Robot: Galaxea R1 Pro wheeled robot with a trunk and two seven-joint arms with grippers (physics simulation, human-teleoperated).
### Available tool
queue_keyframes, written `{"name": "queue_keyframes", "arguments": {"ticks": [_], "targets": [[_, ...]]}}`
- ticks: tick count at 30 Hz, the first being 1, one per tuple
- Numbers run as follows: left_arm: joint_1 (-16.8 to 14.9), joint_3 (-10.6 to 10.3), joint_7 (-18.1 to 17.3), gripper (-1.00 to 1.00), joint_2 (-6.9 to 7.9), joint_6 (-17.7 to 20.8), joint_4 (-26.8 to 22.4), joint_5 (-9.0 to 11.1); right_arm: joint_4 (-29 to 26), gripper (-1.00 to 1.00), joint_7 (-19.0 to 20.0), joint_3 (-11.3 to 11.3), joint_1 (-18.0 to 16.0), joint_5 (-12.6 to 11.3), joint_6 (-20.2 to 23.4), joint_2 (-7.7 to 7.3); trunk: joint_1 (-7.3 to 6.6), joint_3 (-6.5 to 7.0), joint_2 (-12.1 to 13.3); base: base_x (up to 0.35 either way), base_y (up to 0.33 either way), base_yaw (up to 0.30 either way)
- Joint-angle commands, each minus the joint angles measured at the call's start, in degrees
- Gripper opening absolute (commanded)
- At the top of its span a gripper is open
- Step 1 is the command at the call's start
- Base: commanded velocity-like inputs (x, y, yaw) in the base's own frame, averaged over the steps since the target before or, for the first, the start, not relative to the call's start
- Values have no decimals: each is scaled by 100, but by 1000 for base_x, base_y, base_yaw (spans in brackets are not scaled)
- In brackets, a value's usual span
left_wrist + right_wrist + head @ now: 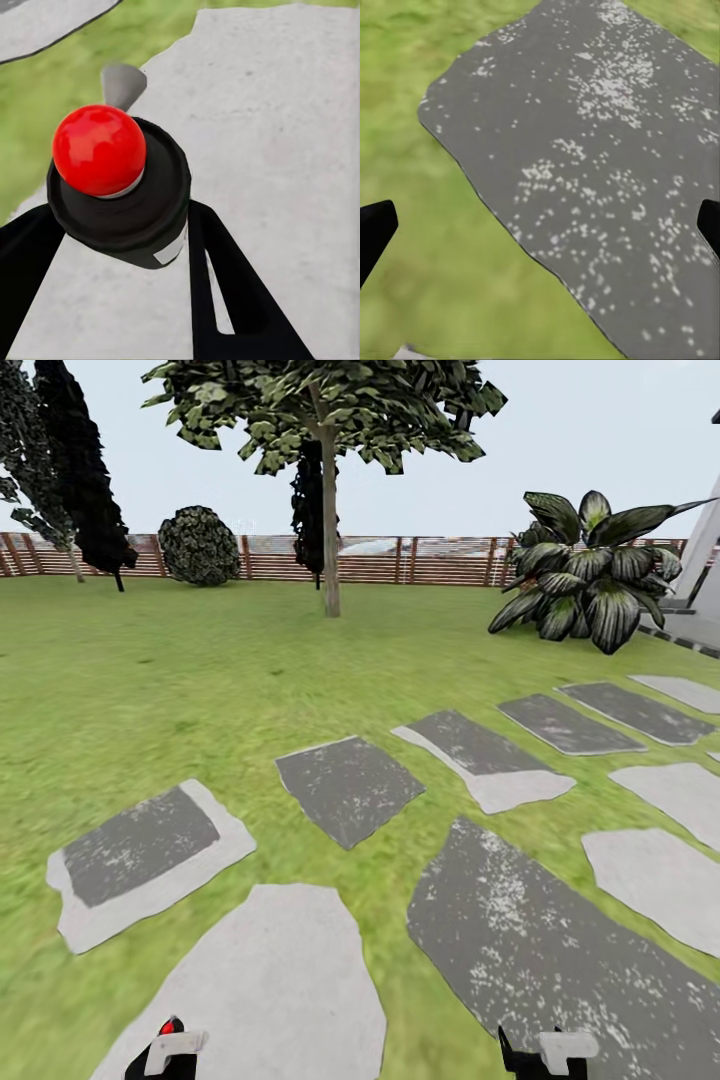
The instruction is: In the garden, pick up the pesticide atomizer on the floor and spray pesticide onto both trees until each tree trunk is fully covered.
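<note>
While the spray bottle (120, 187) is held in the left claw (168, 1052) at the lower left, the right claw (540, 225) is spread wide. The tree (329, 510) stands far off at upper centre; spraying from here would likely miss its trunk.

Pesticide atomizer (124, 195): glossy red tip, black body, small white band patch; left gripper (120, 247) fingers black, right gripper (540, 225) fingertips black. Lawn (150, 660) green; stepping stones (350, 785) dark grey with white speckles, pale grey edges, others plain pale grey. Tree (330, 420) mottled green-and-white leaves, grey-brown trunk (330, 540); fence (420, 560) brown horizontal slats; cypresses (85, 470) near-black; broad-leaf plant (590, 575) dark green with pale stripes.
</note>
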Motion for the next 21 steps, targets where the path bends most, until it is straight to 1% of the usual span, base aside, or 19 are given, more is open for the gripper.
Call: {"name": "queue_keyframes", "arguments": {"ticks": [1, 21], "targets": [[0, 0, 1, -100, 0, 0, -1, 0, 0, 100, 0, 0, 1, 0, 0, 0, 0, 0, 0, 335, -75, 0], [0, 0, 1, -100, 8, 7, -1, 0, 0, 100, 8, 0, 0, 0, 1, 0, 0, 0, 0, 335, -75, 0]]}}
